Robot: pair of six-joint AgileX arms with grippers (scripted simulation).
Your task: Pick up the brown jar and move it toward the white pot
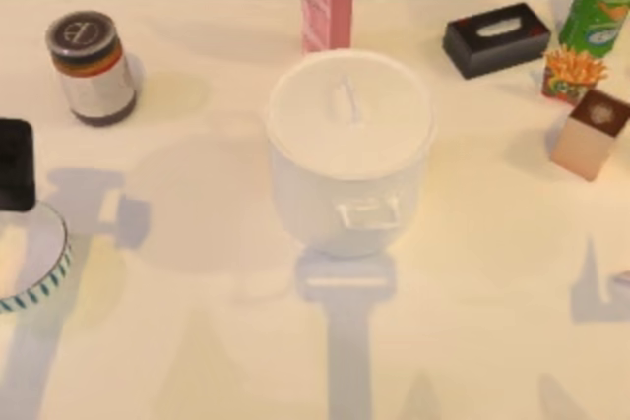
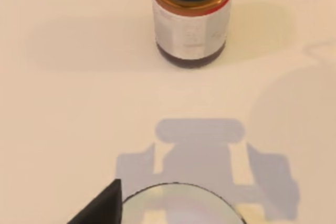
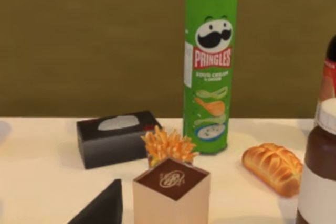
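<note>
While our left gripper [image 1: 14, 164] waits, fingers unreadable, the brown jar [image 1: 92, 67] looks rigid, slick, breakable: grasp its labelled middle.

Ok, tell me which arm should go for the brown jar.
Left. The brown jar stands at the table's far left, directly ahead in the left wrist view. The white pot sits between it and the right side, and the right wrist view shows a different jar.
</note>
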